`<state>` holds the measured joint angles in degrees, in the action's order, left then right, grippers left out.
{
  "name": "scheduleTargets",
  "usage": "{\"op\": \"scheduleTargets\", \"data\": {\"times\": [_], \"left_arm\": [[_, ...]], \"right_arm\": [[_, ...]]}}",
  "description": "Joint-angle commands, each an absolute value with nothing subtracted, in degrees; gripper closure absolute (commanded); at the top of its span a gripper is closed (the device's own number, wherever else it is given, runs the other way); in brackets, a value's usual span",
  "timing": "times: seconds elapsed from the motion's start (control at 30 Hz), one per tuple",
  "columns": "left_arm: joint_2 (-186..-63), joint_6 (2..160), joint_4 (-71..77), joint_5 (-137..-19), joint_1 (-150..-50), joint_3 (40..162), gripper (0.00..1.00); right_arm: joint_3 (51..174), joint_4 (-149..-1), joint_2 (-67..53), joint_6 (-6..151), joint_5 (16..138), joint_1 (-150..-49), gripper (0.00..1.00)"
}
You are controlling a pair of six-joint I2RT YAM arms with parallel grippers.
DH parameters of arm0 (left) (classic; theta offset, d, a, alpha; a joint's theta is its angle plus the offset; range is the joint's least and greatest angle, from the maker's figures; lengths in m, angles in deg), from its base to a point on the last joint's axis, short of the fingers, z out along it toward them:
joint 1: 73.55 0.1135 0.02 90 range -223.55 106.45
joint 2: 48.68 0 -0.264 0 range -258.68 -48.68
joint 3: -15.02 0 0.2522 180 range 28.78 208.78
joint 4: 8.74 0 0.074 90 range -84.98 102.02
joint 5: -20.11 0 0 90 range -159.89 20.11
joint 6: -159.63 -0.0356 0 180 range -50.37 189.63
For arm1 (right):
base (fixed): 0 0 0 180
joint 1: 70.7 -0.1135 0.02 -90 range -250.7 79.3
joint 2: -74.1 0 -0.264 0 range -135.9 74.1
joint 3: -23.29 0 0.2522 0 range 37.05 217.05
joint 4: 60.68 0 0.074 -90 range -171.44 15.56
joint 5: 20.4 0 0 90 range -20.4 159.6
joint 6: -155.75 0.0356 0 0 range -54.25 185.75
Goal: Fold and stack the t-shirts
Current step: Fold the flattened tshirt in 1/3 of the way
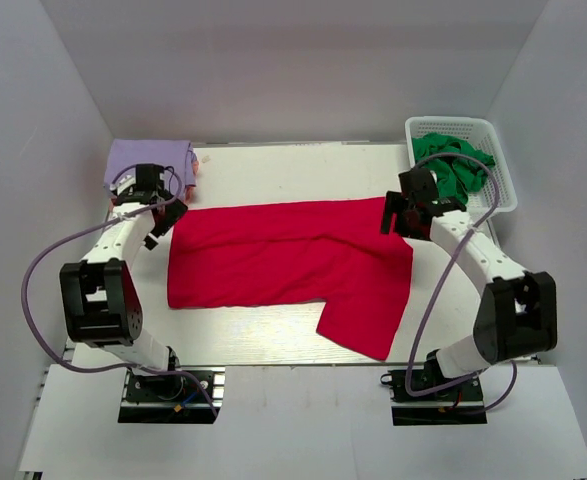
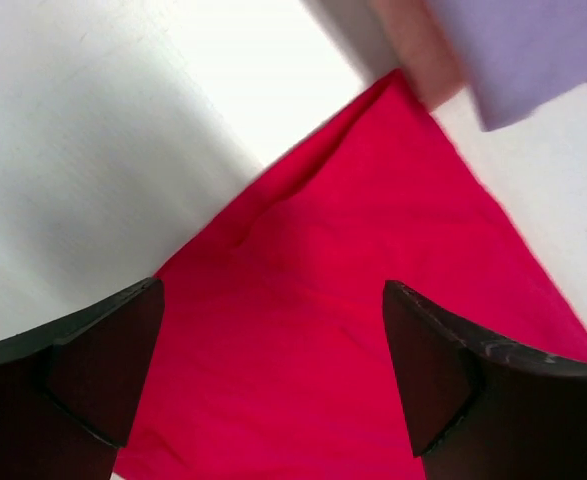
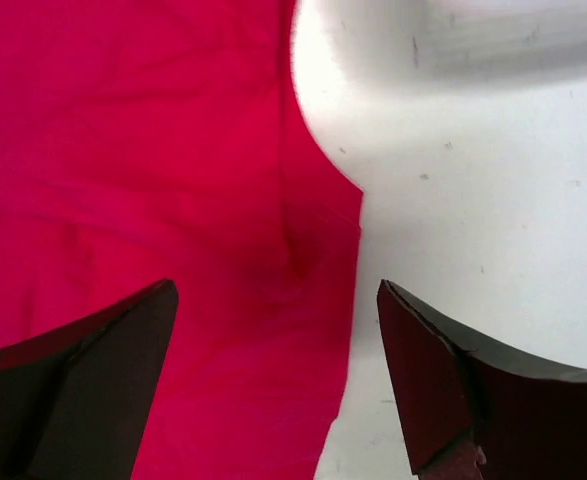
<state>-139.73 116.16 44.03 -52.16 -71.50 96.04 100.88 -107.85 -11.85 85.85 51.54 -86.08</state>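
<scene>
A bright red t-shirt (image 1: 283, 262) lies spread on the white table, partly folded, one sleeve sticking out toward the front right. My left gripper (image 1: 163, 215) is open above the shirt's far left corner (image 2: 373, 250). My right gripper (image 1: 397, 215) is open above the shirt's far right edge (image 3: 303, 250). A folded lavender t-shirt (image 1: 150, 160) lies at the far left on a peach-orange one (image 1: 190, 166); both also show in the left wrist view (image 2: 533, 50). A deep green t-shirt (image 1: 458, 170) is bunched in the basket.
A white plastic lattice basket (image 1: 500, 160) stands at the far right corner. White walls close in the table (image 1: 273, 170) on the left, back and right. The arm bases stand at the near edge.
</scene>
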Motion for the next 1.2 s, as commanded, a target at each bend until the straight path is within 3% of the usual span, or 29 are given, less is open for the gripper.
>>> {"op": "scheduleTargets", "data": {"times": [0.0, 0.17, 0.4, 0.7, 0.97, 1.17], "left_arm": [[-134.91, 115.52, 42.67, -53.09, -71.44, 97.43, 0.00], [-134.46, 114.11, 31.49, -66.01, -71.96, 93.29, 0.00], [-144.56, 114.11, 29.37, -70.50, -73.64, 94.61, 0.00], [-151.33, 114.72, 31.92, -65.70, -74.16, 93.99, 0.00], [-153.71, 115.25, 34.19, -60.92, -72.41, 96.18, 0.00], [-143.45, 115.42, 38.76, -57.86, -73.12, 98.74, 0.00]], "right_arm": [[102.44, -102.59, -7.02, 81.32, 58.06, -86.17, 0.13], [102.26, -95.98, -11.22, 82.35, 72.28, -86.61, 0.10], [97.09, -90.09, -17.30, 88.42, 77.34, -86.61, 0.10], [83.92, -79.19, -17.57, 94.66, 81.29, -86.35, 0.10], [83.19, -79.79, -19.24, 93.97, 80.68, -86.26, 0.10], [88.38, -86.21, -9.78, 87.38, 77.71, -87.14, 0.10]]}}
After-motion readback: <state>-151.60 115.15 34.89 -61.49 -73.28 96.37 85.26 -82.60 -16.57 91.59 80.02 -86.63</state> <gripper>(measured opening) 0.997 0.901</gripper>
